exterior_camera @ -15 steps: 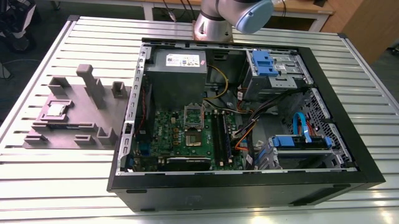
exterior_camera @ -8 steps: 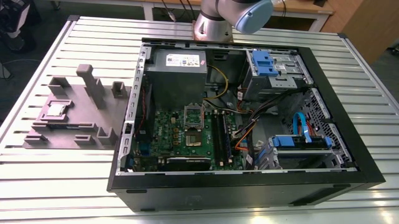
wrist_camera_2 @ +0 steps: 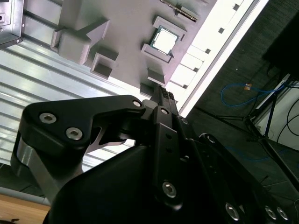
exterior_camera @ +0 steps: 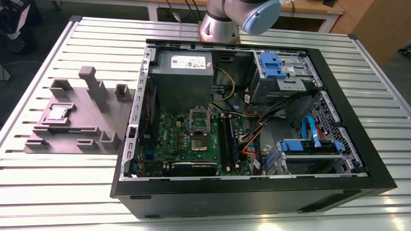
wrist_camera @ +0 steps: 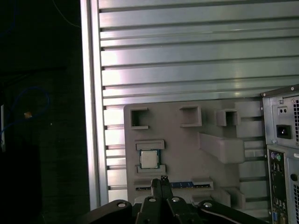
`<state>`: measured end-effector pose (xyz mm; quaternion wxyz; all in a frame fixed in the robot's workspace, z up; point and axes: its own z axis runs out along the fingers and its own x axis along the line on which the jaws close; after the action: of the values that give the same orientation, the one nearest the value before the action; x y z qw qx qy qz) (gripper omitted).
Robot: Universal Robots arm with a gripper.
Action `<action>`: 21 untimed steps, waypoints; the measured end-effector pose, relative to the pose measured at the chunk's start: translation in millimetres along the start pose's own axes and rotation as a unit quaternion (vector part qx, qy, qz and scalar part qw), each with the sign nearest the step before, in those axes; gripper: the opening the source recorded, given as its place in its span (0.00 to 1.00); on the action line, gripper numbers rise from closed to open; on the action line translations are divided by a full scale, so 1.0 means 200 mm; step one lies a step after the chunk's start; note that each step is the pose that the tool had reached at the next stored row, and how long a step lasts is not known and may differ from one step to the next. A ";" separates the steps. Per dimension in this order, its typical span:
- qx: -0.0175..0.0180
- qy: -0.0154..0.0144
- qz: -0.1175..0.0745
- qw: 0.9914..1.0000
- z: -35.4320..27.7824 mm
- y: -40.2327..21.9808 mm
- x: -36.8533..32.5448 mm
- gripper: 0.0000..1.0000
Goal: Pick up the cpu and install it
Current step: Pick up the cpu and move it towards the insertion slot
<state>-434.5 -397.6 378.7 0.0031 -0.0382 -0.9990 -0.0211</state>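
Table (exterior_camera: 64, 192): slatted metal, grey holder (wrist_camera: 187, 140) on it
cpu (wrist_camera: 149, 159): in holder — unpicked
gripper (wrist_camera: 161, 183): over holder, fingers together — nothing held

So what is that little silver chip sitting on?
The cpu lies in a framed recess of a grey moulded holder, which rests on the slatted metal table. The chip covers the recess floor, so what lies directly beneath it cannot be seen.

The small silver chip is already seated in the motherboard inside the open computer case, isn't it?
No: the cpu lies in a slot of the grey holder beside the open computer case, not in the motherboard, as the first wrist view shows.
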 end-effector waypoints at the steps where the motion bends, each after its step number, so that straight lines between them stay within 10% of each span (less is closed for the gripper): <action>1: 0.000 0.000 0.000 1.000 0.000 0.000 0.000 0.10; 9: 0.000 0.000 0.000 1.000 0.000 0.000 0.001 0.11; 21: 0.000 0.000 0.000 1.000 0.001 0.000 0.002 0.58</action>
<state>-434.8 -397.7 378.6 0.0031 -0.0382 -0.9990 -0.0211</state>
